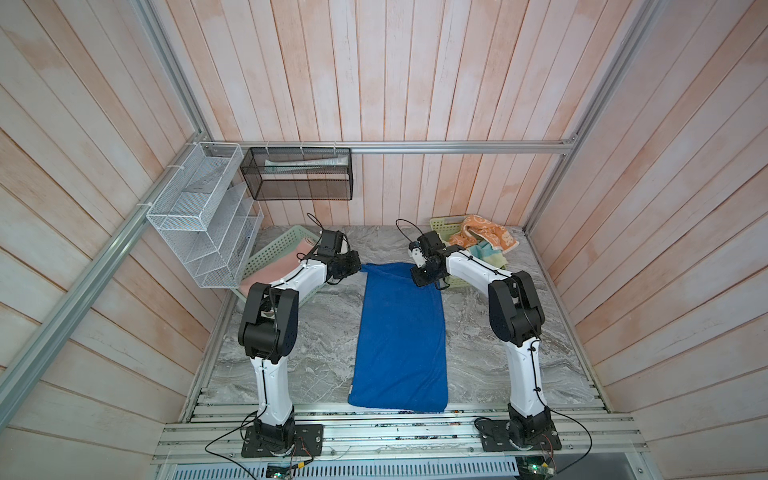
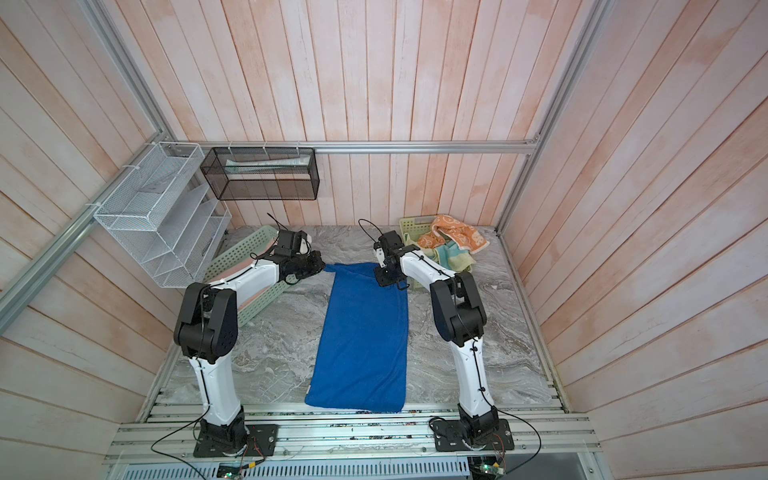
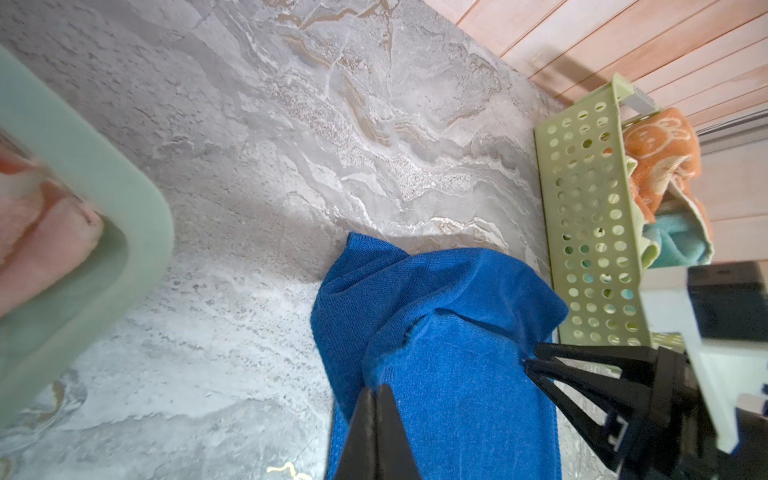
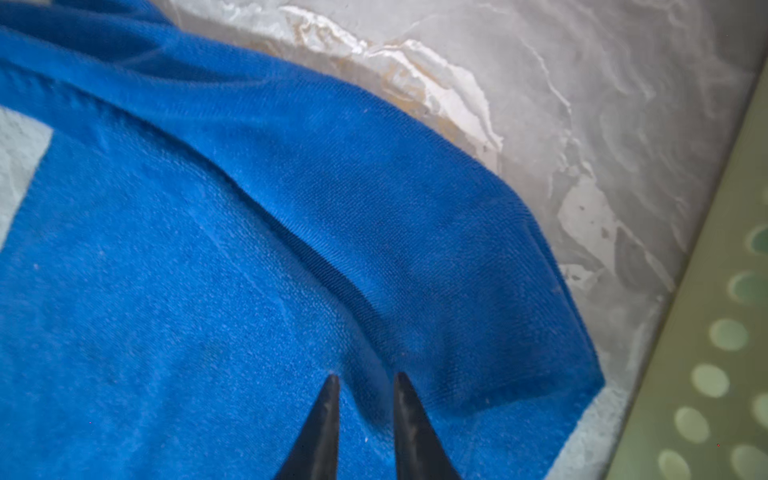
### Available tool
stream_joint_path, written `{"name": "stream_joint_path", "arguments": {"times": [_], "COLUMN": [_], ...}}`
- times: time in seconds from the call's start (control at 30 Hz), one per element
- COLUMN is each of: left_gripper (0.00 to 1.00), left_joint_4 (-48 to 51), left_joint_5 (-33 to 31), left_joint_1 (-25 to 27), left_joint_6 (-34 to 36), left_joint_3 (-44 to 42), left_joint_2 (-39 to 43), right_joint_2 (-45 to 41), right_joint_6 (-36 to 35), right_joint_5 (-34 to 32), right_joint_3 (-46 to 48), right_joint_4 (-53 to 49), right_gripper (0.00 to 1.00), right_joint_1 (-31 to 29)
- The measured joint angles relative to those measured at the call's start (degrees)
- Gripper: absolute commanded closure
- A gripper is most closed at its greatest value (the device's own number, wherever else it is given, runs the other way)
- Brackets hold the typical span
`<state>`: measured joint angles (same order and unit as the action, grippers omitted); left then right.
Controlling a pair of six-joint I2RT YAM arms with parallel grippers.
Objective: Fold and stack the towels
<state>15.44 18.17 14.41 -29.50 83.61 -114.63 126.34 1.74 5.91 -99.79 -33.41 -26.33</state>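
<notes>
A royal blue towel point(image 1: 399, 332) point(image 2: 361, 332) lies lengthwise down the middle of the marble table. My left gripper point(image 1: 360, 268) point(image 3: 376, 388) is shut on its far left corner, which is pulled up a little. My right gripper point(image 1: 415, 278) point(image 4: 365, 378) is part open at a raised ridge of the cloth at the far right corner. A pink towel point(image 1: 276, 270) point(image 3: 33, 232) lies in the green basket point(image 1: 274, 249) at the left. An orange towel point(image 1: 486, 237) point(image 3: 660, 158) and a pale yellow and teal towel point(image 1: 490, 253) point(image 3: 673, 245) are heaped in the yellow-green basket point(image 1: 442, 226) point(image 3: 590, 232) at the back right.
A white wire rack point(image 1: 199, 216) and a black mesh basket point(image 1: 297, 174) hang on the back left wall. Wooden walls close in the table on three sides. The towel's near edge reaches the metal rails point(image 1: 374, 419) at the table's front.
</notes>
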Motion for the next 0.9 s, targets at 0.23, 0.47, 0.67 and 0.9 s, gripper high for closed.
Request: {"name": "stream_joint_path", "arguments": {"times": [0.23, 0.47, 0.67, 0.9], "left_gripper": [1.00, 1.00, 1.00, 1.00], "left_joint_4": [0.02, 0.07, 0.22, 0.09], "left_joint_5": [0.48, 1.18, 1.36, 2.23], "left_joint_1": [0.00, 0.00, 0.00, 0.24], "left_joint_6": [0.00, 0.00, 0.22, 0.42], "left_joint_3": [0.00, 0.00, -0.09, -1.86], "left_joint_2": [0.00, 0.00, 0.70, 5.51], "right_joint_2": [0.00, 0.42, 0.17, -5.22], "right_joint_6": [-0.28, -0.94, -1.38, -2.19], "right_joint_5": [0.15, 0.20, -0.63, -2.29], "right_joint_3": [0.00, 0.00, 0.00, 0.72], "right_joint_4": [-0.02, -0.44, -0.44, -1.18], "right_gripper": [0.68, 0.97, 1.00, 1.00], "right_joint_1": [0.00, 0.00, 0.00, -0.11]}}
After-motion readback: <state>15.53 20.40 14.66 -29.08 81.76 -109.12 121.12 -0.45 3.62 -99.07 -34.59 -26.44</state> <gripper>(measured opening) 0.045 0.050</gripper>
